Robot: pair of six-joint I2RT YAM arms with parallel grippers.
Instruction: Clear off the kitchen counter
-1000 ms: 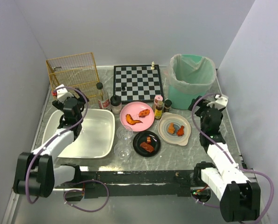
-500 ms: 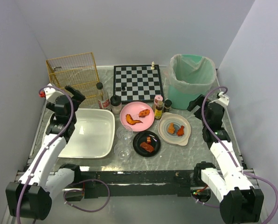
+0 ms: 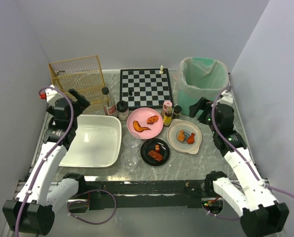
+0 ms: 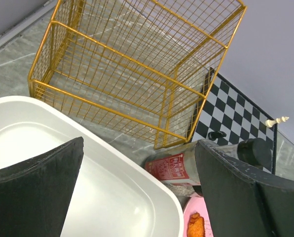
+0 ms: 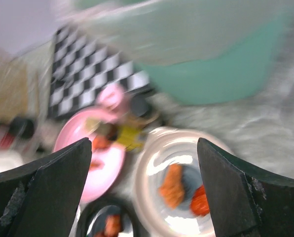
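The grey marble kitchen counter [image 3: 221, 158] carries a pink plate [image 3: 148, 129], a cream plate [image 3: 175, 139] and a black plate [image 3: 146, 148], each with food on it. Two clear cups [image 3: 131, 140] and several bottles [image 3: 108, 101] stand around them. My left gripper [image 3: 78, 100] hangs open over the far left corner of the white tub [image 3: 95, 140], empty; in the left wrist view the gripper [image 4: 139, 148] frames the tub rim [image 4: 137, 173] and a red-labelled bottle [image 4: 186, 165]. My right gripper [image 3: 200, 109] is open and empty beside the green bin [image 3: 202, 81], and the blurred right wrist view has the gripper [image 5: 144, 145] above the cream plate [image 5: 152, 163].
A gold wire basket [image 3: 78, 74] stands at the back left. The chessboard [image 3: 146, 88] lies at the back middle with a white piece [image 3: 162, 68] and a dark piece [image 3: 130, 92] on it. A pink cup [image 3: 167, 105] sits by the small bottles [image 3: 167, 116].
My left arm has risen a little higher above the tub. My right arm has turned left toward the bin and plates.
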